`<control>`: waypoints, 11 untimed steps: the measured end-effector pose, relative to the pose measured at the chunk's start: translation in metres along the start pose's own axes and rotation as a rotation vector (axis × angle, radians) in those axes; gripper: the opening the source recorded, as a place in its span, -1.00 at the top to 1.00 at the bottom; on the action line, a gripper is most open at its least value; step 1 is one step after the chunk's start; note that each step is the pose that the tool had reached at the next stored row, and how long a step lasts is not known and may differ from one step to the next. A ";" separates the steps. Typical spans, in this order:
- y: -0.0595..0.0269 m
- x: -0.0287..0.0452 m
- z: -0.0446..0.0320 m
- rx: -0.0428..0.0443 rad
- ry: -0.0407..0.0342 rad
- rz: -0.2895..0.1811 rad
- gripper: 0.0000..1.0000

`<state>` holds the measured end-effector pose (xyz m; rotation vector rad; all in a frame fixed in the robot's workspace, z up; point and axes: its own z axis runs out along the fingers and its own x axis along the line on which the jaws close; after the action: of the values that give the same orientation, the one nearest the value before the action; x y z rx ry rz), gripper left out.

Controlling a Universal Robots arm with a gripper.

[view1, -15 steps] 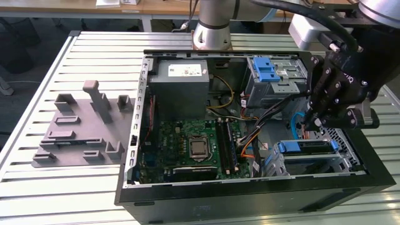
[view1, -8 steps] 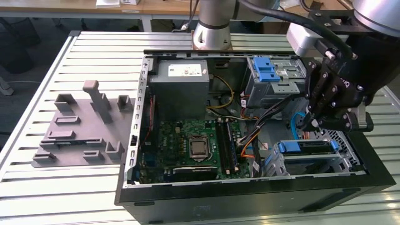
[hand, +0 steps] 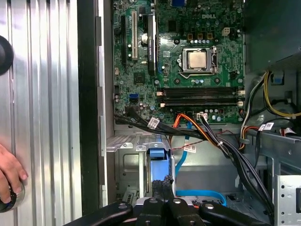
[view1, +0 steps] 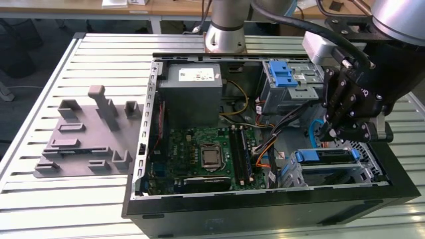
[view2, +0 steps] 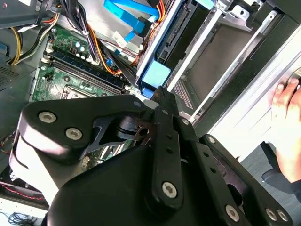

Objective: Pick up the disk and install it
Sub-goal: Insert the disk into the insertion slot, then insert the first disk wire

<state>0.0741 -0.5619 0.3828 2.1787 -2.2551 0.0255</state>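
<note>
One disk (view1: 325, 156), in the corner bay of the computer case (view1: 265, 201), looks rigid, weighty and shock-sensitive, best gripped by its blue rails; the closed jaws hover beside it.

- The disk (view1: 323, 156) is seen in the exterior view as a narrow block framed by blue plastic rails, with a dark strip between them.
- It is seated in the silver drive bay (view1: 335, 173) at the near corner of the open computer case (view1: 265, 201), toward the exterior view's right, just beside the motherboard (view1: 199, 154).
- Its long side is laid level, along the case's near wall.
- In both wrist views its blue end (hand: 157, 157) (view2: 155, 75) is shown against the bay's metal wall, just ahead of the gripper (hand: 162, 187); whether it is touched cannot be told.
</note>
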 end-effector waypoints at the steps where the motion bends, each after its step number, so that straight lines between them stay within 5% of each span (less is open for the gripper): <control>1: 0.0000 0.0000 0.0003 0.0000 0.0001 0.000 0.79; 11: -0.0152 -0.0006 0.0014 0.0000 0.0001 0.000 0.79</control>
<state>0.0893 -0.5618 0.3816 2.1786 -2.2550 0.0256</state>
